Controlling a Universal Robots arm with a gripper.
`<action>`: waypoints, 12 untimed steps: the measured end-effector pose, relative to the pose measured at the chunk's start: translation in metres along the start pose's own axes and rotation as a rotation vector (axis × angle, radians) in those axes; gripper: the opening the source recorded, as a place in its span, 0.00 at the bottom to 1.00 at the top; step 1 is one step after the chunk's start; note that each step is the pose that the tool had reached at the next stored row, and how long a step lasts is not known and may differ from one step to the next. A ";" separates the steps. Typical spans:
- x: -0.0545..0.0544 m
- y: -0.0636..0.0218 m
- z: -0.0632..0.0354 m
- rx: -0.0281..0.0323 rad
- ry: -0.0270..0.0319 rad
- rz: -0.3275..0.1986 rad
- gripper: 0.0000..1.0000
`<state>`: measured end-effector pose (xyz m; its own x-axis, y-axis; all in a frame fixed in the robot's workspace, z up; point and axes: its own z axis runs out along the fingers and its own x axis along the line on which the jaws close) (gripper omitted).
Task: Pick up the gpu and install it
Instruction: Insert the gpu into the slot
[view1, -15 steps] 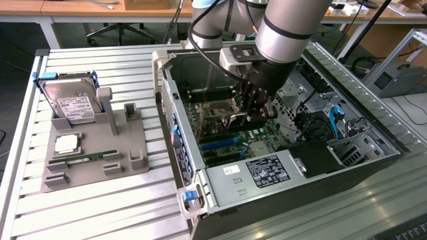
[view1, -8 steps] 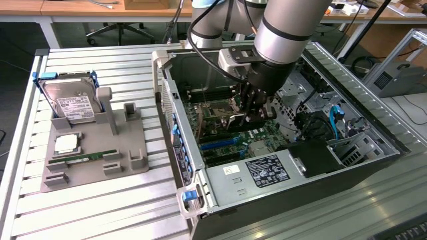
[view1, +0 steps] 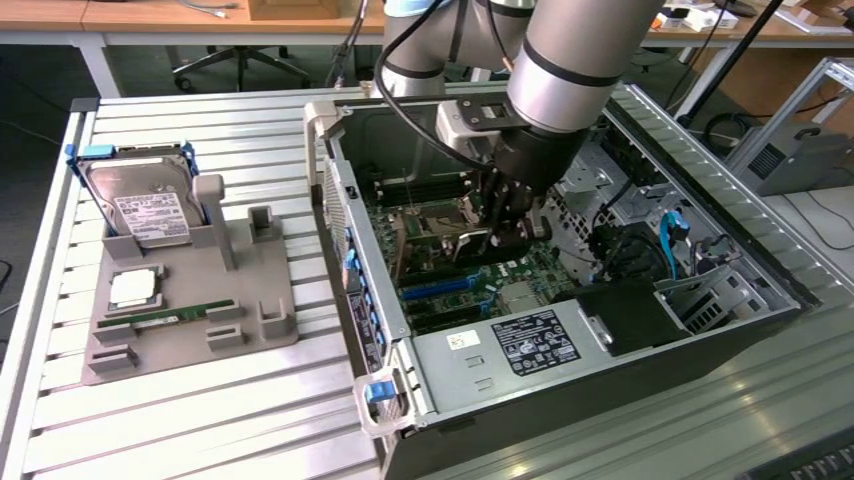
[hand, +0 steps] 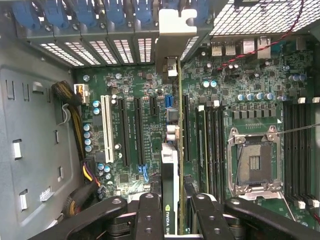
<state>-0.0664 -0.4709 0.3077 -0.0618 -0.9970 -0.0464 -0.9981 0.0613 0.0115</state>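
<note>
My gripper (view1: 509, 228) reaches down inside the open computer case (view1: 387, 300), just above the green motherboard (view1: 534, 270). In the wrist view the gpu (hand: 170, 170) shows edge-on as a thin dark card with a green label. Its silver bracket (hand: 174, 30) points at the case's rear slot openings. The gripper (hand: 175, 222) is shut on the card, with one black finger (hand: 149, 215) on each side. The card hangs over the motherboard (hand: 235, 75), in line with the black expansion slots (hand: 186, 127). Whether its edge touches a slot I cannot tell.
A grey parts holder (view1: 234, 300) on the slatted table at the exterior view's left carries a hard drive (view1: 147, 205), a CPU chip (view1: 134, 288) and a green RAM stick (view1: 171, 317). Inside the case are a CPU socket (hand: 252, 162), a white slot (hand: 106, 129) and cable bundles (hand: 75, 120).
</note>
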 end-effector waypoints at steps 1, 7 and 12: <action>0.000 0.0001 0.0011 0.0000 0.0001 0.000 0.27; 0.000 0.0023 0.0074 -0.0001 0.0000 0.000 0.27; 0.001 0.0030 0.0095 -0.0001 0.0004 0.000 0.27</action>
<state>-0.0696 -0.4709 0.2982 -0.0617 -0.9970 -0.0461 -0.9981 0.0612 0.0116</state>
